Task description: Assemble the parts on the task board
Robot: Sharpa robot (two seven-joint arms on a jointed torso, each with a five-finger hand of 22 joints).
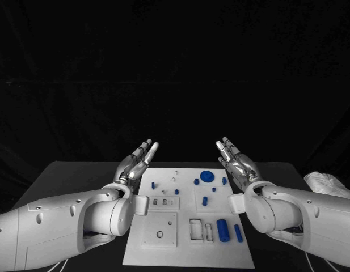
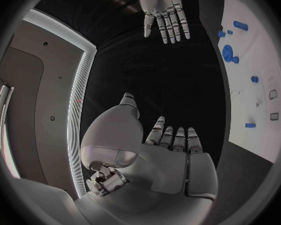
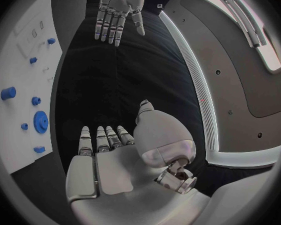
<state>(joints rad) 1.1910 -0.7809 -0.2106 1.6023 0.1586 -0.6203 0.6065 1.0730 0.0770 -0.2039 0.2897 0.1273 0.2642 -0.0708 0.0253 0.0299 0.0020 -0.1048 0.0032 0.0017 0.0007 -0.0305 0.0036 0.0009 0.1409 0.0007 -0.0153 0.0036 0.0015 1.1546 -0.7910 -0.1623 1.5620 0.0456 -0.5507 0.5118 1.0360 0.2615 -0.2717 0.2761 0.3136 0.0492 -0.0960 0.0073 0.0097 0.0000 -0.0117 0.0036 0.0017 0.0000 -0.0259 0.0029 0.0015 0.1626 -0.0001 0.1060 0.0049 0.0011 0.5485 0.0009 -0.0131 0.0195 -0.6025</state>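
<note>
The white task board (image 1: 189, 255) lies in the middle of the black table. On it are a blue round disc (image 1: 207, 176), two long blue cylinders (image 1: 223, 230) at its near right, and several small blue pieces. My left hand (image 1: 139, 158) and right hand (image 1: 235, 158) hover on either side of the board's far end, fingers straight and apart, holding nothing. In the left wrist view my own hand (image 2: 172, 145) is flat and empty, with the right hand (image 2: 165, 12) opposite and the board (image 2: 265, 65) beside. In the right wrist view my right hand (image 3: 103, 147) is empty too, facing the left hand (image 3: 118, 10).
A white crumpled cloth-like thing (image 1: 332, 187) lies on the table's right edge. The board has several recessed slots (image 1: 196, 229) at its near half. Bare black table (image 1: 76, 175) flanks the board on both sides.
</note>
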